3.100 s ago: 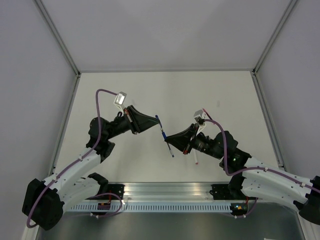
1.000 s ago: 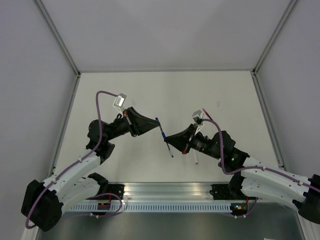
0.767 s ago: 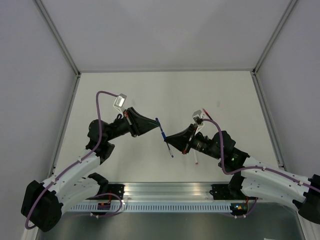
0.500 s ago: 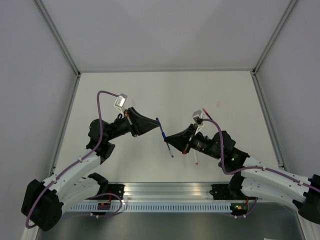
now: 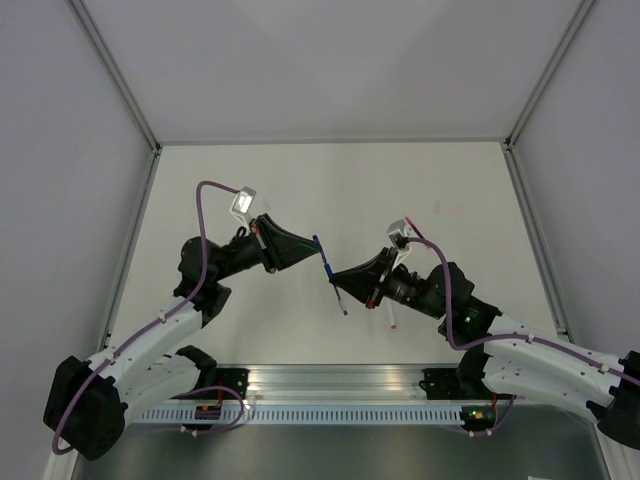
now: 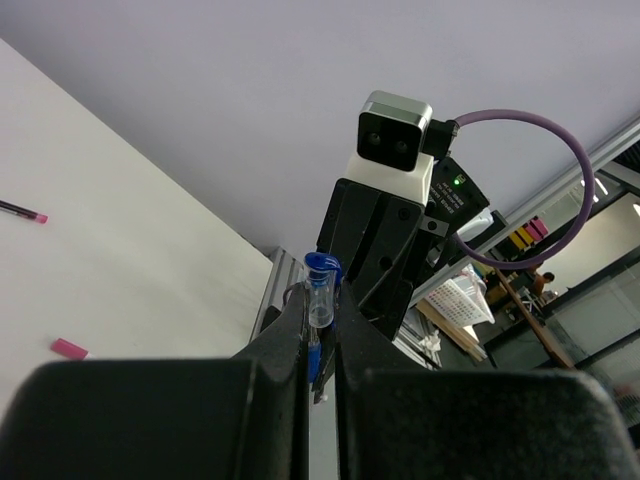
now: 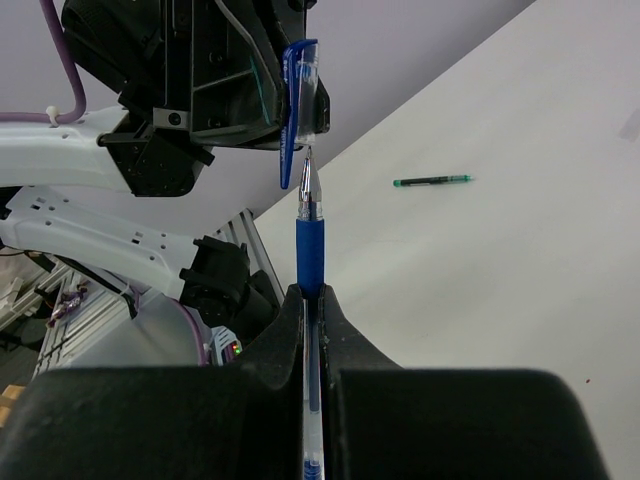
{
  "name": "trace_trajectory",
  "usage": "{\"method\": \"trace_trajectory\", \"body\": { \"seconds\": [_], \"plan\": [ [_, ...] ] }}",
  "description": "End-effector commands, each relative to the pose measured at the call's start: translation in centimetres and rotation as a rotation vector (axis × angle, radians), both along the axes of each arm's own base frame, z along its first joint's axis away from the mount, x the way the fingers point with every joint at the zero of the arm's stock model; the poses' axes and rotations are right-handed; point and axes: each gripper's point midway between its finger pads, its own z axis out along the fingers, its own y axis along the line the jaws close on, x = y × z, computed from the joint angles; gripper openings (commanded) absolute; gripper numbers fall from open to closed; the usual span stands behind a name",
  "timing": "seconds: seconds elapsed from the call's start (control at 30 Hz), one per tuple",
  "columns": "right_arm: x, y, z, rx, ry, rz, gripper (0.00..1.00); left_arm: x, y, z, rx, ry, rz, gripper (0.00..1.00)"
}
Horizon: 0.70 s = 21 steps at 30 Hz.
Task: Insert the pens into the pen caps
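Note:
My left gripper (image 5: 311, 250) is shut on a small blue pen cap (image 5: 319, 251), held above the table; the cap also shows between the fingers in the left wrist view (image 6: 320, 291). My right gripper (image 5: 334, 281) is shut on the blue pen (image 5: 340, 297), tip pointing up at the cap. In the right wrist view the pen (image 7: 310, 240) stands in line with the cap (image 7: 302, 95), its tip just at the cap's open end. A green pen (image 7: 432, 181) lies on the table. A white pen with reddish ends (image 5: 392, 315) lies under the right arm.
A dark pen with a pink end (image 6: 22, 211) and a small pink cap (image 6: 70, 348) lie on the white table in the left wrist view. A small red speck (image 5: 435, 208) lies far right. Metal rails (image 5: 130, 260) edge the table.
The left gripper with the blue cap has edged slightly towards the pen. The right arm and the blue pen have hardly moved.

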Motion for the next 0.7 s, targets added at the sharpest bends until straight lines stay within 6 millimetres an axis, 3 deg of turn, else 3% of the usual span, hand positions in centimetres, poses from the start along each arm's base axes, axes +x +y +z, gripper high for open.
{"method": "trace_trajectory", "body": {
  "seconds": [0.0, 0.3, 0.67],
  "plan": [
    [-0.6, 0.0, 1.7, 0.058, -0.025, 0.024, 0.0, 0.2, -0.1, 0.4, -0.003, -0.052, 0.015, 0.02],
    [-0.3, -0.1, 1.7, 0.055, -0.029, 0.008, 0.0, 0.1, -0.1, 0.4, -0.006, -0.057, 0.011, 0.02],
    [0.6, 0.3, 2.8, 0.08, -0.046, -0.022, 0.0, -1.0, -0.2, -1.4, -0.019, -0.05, -0.051, 0.02]
  ]
}}
